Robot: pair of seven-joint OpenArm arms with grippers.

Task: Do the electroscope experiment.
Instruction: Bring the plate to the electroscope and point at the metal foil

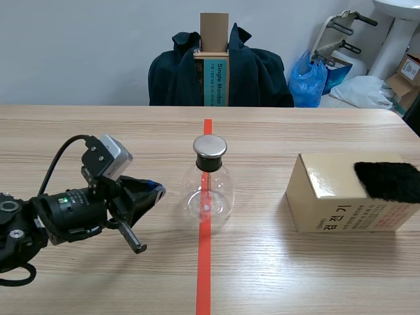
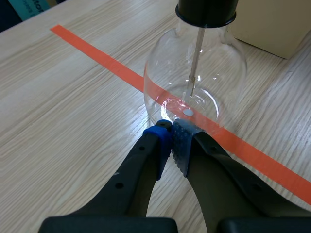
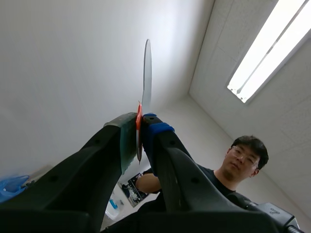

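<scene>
The electroscope [image 1: 210,187] is a clear glass flask with a dark cap and a thin metal rod inside, standing on the orange tape line mid-table. My left gripper [image 1: 156,192] lies low just left of it, shut on nothing. In the left wrist view the shut gripper [image 2: 172,138] sits right before the flask's [image 2: 194,82] base. The right arm is out of the scene view. In the right wrist view my right gripper [image 3: 140,133] points up toward the ceiling, shut on a thin clear strip [image 3: 146,73] seen edge-on, with an orange-red bit at the pads.
A tan cardboard box [image 1: 328,197] stands on the right of the table with a black furry cloth [image 1: 388,180] on top. A chair with a dark jacket [image 1: 220,69] is behind the far edge. A person [image 3: 245,155] shows beside the raised right gripper.
</scene>
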